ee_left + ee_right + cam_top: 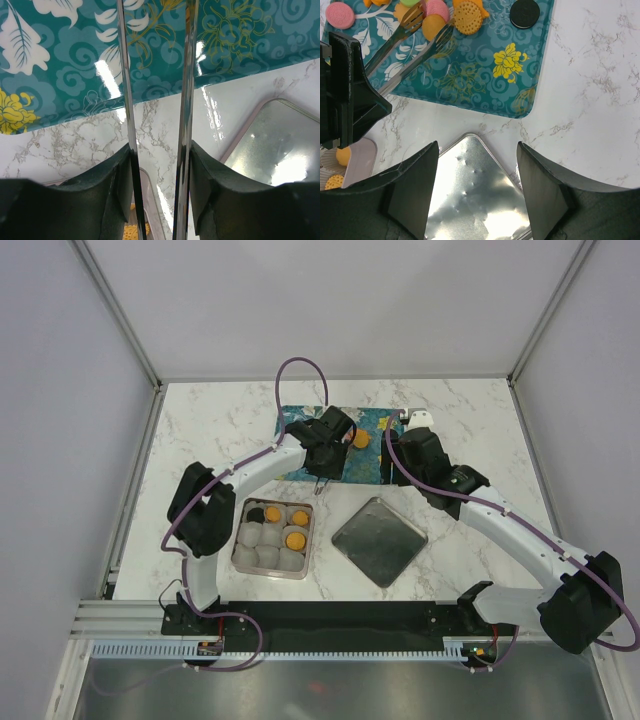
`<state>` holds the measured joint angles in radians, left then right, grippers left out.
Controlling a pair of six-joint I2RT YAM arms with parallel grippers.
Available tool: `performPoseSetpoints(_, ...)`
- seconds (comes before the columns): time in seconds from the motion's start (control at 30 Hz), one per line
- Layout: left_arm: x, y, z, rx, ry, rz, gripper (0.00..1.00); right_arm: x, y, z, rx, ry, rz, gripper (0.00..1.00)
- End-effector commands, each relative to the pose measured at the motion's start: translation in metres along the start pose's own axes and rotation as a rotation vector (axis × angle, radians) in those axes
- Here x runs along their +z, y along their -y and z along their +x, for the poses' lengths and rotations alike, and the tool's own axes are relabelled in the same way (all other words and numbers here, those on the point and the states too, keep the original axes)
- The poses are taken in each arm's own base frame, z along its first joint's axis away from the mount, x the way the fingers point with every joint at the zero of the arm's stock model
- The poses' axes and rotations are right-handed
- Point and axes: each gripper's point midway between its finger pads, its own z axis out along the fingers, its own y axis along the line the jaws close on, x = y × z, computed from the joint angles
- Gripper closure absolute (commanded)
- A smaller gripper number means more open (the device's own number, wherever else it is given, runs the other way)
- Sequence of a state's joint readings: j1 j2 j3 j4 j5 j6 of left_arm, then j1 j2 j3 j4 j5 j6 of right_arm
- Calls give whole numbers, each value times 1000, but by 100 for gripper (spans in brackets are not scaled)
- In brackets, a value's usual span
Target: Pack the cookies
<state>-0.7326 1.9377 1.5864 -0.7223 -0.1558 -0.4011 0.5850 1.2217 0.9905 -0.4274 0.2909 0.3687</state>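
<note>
**Left gripper** (160,162): closed on the tongs (128,100), with one finger bearing on the outside of each blade. The blades stand a narrow gap apart, not pressed together. The tongs run straight ahead of the gripper, their long axis carrying the wrist's line out over the tray (65,75).

In the right wrist view the tong tips sit either side of an orange cookie (432,26). Contact cannot be confirmed. Other cookies (468,16) lie just beyond and beside the tips: one biscuit-coloured, some pink, one green, and a black one further off.

Behind the gripper, back toward its arm's base, stands the tin (238,552). It is lined with paper cups (268,556), some already holding cookies.

**Right gripper** (476,147): wide open and holding nothing, hovering over the lid (475,200). The tray cookies lie ahead of it, past the lid's far corner.

**Judgement:** the left arm is the nearer, by way of the tongs. The pick turns on the cookie lying between the tips on the tongs' own axis. A squeeze appears due next, then a draw back to the tin.
</note>
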Motion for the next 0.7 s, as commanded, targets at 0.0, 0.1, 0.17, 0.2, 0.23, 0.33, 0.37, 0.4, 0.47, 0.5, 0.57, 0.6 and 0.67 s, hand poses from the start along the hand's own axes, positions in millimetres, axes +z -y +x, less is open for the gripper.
performPoseSetpoints(0.0, 6, -2, -10, 33, 40, -12, 50, -8, 1, -15, 3, 51, -1, 28)
performPoseSetpoints(0.1, 7, -4, -9, 32, 37, -18, 52, -8, 2, -16, 5, 53, 0, 28)
performPoseSetpoints(0.17, 3, -3, -11, 35, 47, -13, 53, -8, 1, -16, 5, 54, -2, 28)
performPoseSetpoints(0.2, 1, -4, -12, 34, 52, -18, 54, -9, 1, -16, 5, 55, -4, 28)
performPoseSetpoints(0.23, -1, -5, -13, 33, 57, -17, 55, -8, 2, -15, 5, 55, -1, 28)
performPoseSetpoints(0.33, -11, -6, -19, 38, 82, -17, 57, -9, 2, -16, 5, 57, -2, 28)
performPoseSetpoints(0.37, -16, -6, -22, 38, 93, -15, 58, -8, 1, -16, 5, 57, -3, 28)
performPoseSetpoints(0.4, -17, -5, -22, 40, 94, -10, 58, -9, 1, -17, 7, 59, -5, 28)
performPoseSetpoints(0.47, -23, -5, -24, 40, 101, -2, 59, -9, 0, -17, 7, 61, -6, 28)
performPoseSetpoints(0.5, -30, -4, -26, 41, 112, 7, 59, -9, 1, -18, 6, 61, -3, 28)
performPoseSetpoints(0.57, -35, -5, -26, 42, 117, 10, 59, -9, 0, -18, 6, 62, -6, 28)
performPoseSetpoints(0.6, -41, -5, -26, 43, 121, 18, 59, -9, 1, -18, 8, 62, -5, 28)
performPoseSetpoints(0.67, -47, -4, -26, 42, 125, 28, 59, -8, 0, -18, 7, 61, -5, 28)
